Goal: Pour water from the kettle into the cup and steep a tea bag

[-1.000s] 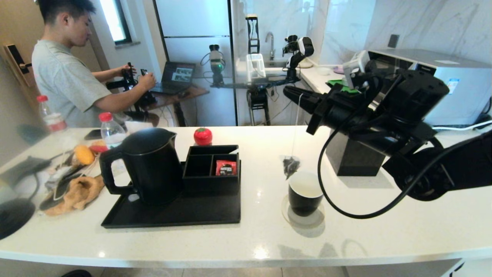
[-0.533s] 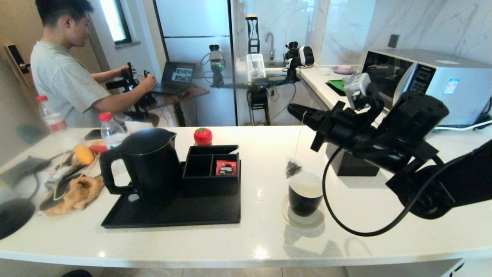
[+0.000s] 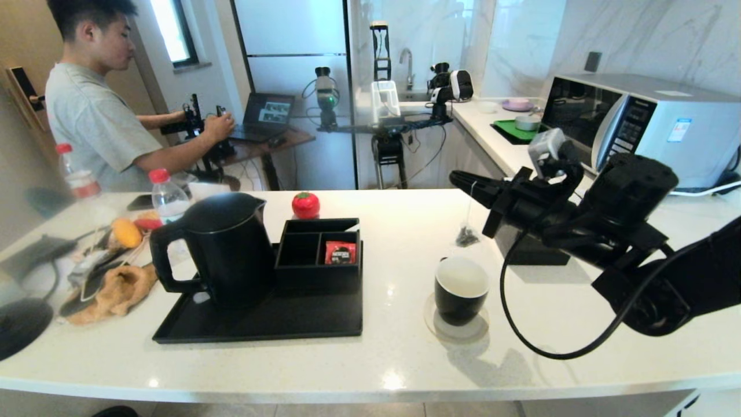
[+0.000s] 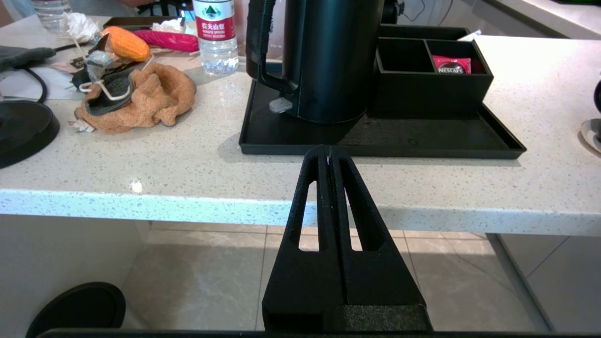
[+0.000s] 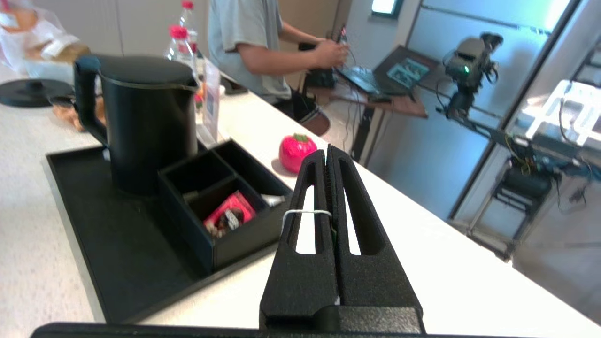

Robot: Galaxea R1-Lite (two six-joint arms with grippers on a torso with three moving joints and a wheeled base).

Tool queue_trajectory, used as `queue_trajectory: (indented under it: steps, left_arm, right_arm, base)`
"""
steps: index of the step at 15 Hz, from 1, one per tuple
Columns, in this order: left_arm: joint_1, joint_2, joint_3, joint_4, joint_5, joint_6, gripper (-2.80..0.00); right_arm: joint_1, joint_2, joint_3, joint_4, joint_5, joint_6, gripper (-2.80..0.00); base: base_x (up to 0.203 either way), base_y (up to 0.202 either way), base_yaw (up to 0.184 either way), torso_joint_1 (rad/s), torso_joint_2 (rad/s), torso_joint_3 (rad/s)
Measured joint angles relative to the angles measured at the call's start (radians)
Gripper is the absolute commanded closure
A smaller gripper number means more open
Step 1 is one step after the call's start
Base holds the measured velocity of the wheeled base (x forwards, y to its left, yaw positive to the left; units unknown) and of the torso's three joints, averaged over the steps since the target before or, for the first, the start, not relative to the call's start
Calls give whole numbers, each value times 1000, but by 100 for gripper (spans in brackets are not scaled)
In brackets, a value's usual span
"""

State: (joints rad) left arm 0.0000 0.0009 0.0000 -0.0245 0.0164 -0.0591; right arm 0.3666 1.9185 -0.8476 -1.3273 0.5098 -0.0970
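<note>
From the head view we see our right gripper [image 3: 463, 179] held above the white counter [image 3: 393, 359], its fingers clenched on the thin white string of the tea bag [image 3: 465, 236]. The small dark pouch hangs free in the air, above and a little behind the cup [image 3: 461, 288], not touching its rim. The cup stands on a round coaster [image 3: 440, 330] and its white inside shows pale liquid.

The right wrist view gives what the head view does not: the string [image 5: 307, 212] wraps across the closed fingers, looped over their upper side. The pouch and the cup fall outside that view. It shows instead the kettle [image 5: 141, 117] on the black tray [image 5: 117, 263], the divided black box [image 5: 220, 206] with a red Nescafe sachet [image 5: 230, 217] in its near compartment, and a red tomato-shaped object [image 5: 296, 151] on the counter beyond.

Our left gripper [image 4: 327, 152] shows only in the left wrist view, parked below and before the counter's front edge, fingers pressed together on nothing.

The kettle [image 3: 223, 249] stands at the tray's left end, handle facing left, lid shut. Between the tray's right edge and the cup lies open counter. A black cube box [image 3: 529, 252] sits just behind the right arm, near the cup. An orange cloth [image 3: 116, 292] and a red-capped water bottle [image 3: 168, 197] crowd the counter's left.
</note>
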Motion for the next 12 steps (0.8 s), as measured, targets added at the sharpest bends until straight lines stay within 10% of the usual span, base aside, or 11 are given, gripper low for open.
queue_trajectory:
  steps: [12]
  left_arm:
    - [0,0,0,0,0,0,0]
  right_arm:
    - [-28,27,158,-147,1,31,0]
  base:
    - [0,0,0,0,0,0]
